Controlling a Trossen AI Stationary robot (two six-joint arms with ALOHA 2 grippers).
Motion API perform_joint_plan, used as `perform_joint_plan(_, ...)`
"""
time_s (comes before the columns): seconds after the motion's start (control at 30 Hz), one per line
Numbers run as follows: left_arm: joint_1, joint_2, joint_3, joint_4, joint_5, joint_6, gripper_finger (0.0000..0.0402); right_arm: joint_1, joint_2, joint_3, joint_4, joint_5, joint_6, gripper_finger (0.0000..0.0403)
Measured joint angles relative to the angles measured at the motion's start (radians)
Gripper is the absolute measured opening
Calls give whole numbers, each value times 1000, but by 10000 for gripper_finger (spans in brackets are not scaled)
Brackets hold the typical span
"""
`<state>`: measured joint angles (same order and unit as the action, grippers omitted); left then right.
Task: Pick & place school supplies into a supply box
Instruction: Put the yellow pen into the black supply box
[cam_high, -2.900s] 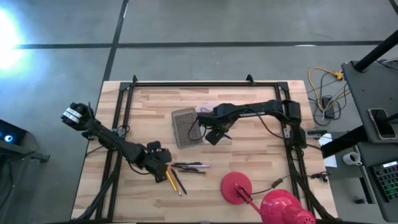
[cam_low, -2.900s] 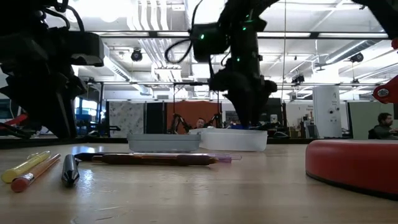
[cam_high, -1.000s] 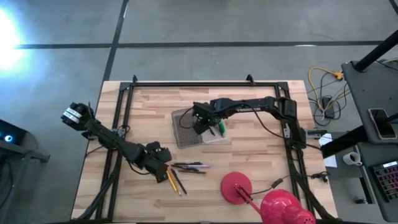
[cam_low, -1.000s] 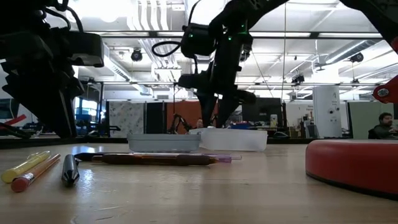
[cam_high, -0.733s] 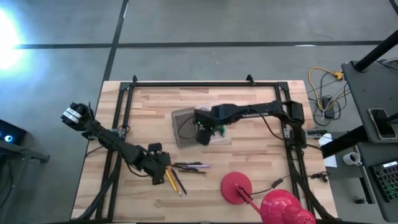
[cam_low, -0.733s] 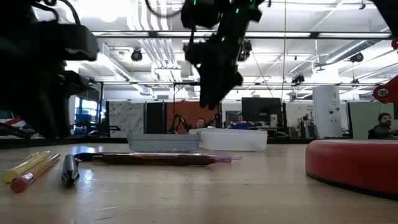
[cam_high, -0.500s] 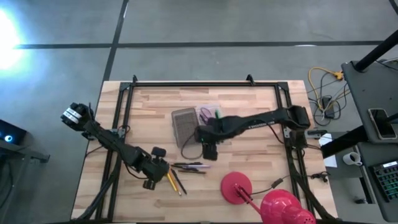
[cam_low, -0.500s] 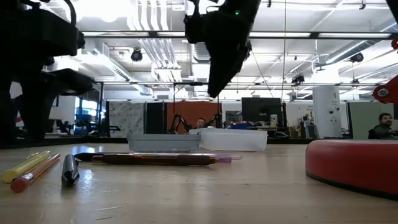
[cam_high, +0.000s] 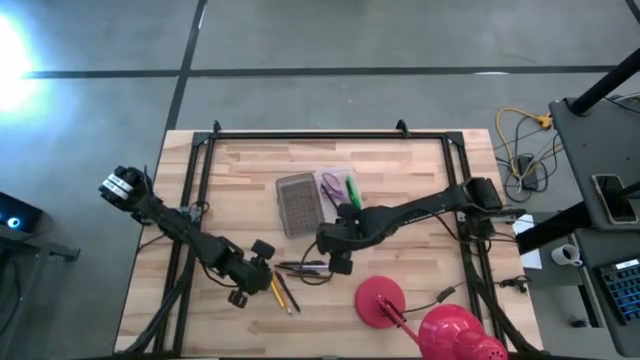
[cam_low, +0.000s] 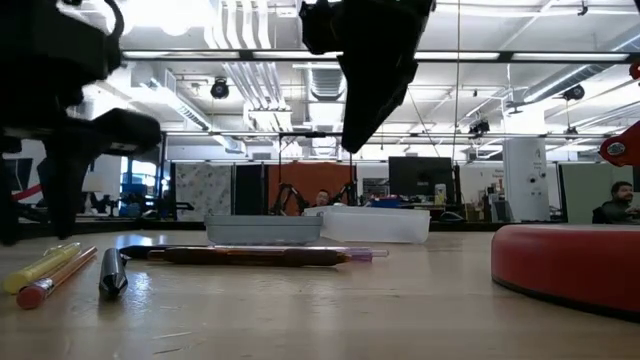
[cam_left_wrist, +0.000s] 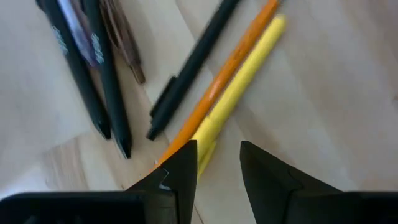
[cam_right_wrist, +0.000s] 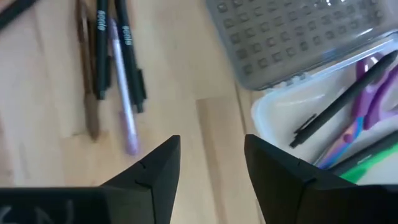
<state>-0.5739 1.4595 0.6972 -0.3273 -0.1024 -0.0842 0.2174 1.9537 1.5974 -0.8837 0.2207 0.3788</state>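
The supply box lies open: its grey grid lid (cam_high: 298, 204) sits beside the clear tray (cam_high: 340, 190), which holds purple scissors (cam_right_wrist: 367, 118), a black pen (cam_right_wrist: 339, 106) and a green marker (cam_high: 352, 189). Dark pens and a purple one (cam_high: 303, 267) lie together on the table. A yellow marker (cam_left_wrist: 239, 90), an orange pencil (cam_left_wrist: 224, 78) and a black pen (cam_left_wrist: 196, 62) lie beside them. My left gripper (cam_left_wrist: 217, 163) is open just above the yellow marker's end. My right gripper (cam_right_wrist: 211, 155) is open above the bare table, between the pens (cam_right_wrist: 112, 56) and the box.
A red lamp lies toward the near right, with its round base (cam_high: 380, 302) and shade (cam_high: 455, 335); the base (cam_low: 570, 260) shows close in the low view. Black rails (cam_high: 200, 180) frame the table's left, far and right sides.
My right gripper has moved from over the supply box toward the near edge, ending beside the cluster of pens. The green marker stays in the tray. My left gripper has shifted a little toward the near edge and turned over the yellow marker and orange pencil.
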Motion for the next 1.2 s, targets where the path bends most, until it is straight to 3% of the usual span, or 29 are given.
perform_joint_plan(0.33,3,110,41,54,6,47,106,1,0,0,2,-1,81,155)
perform_joint_plan(0.6,5,117,28,58,48,-1,104,1,0,0,3,0,86,145)
perform_joint_plan(0.9,5,117,27,27,75,-29,27,2,0,-1,2,15,86,134)
perform_joint_plan(1.07,3,99,44,-36,114,-63,23,12,-30,-2,0,32,116,125)
perform_joint_plan(1.2,0,32,73,-154,123,-93,12,24,-86,-3,-26,128,188,118)
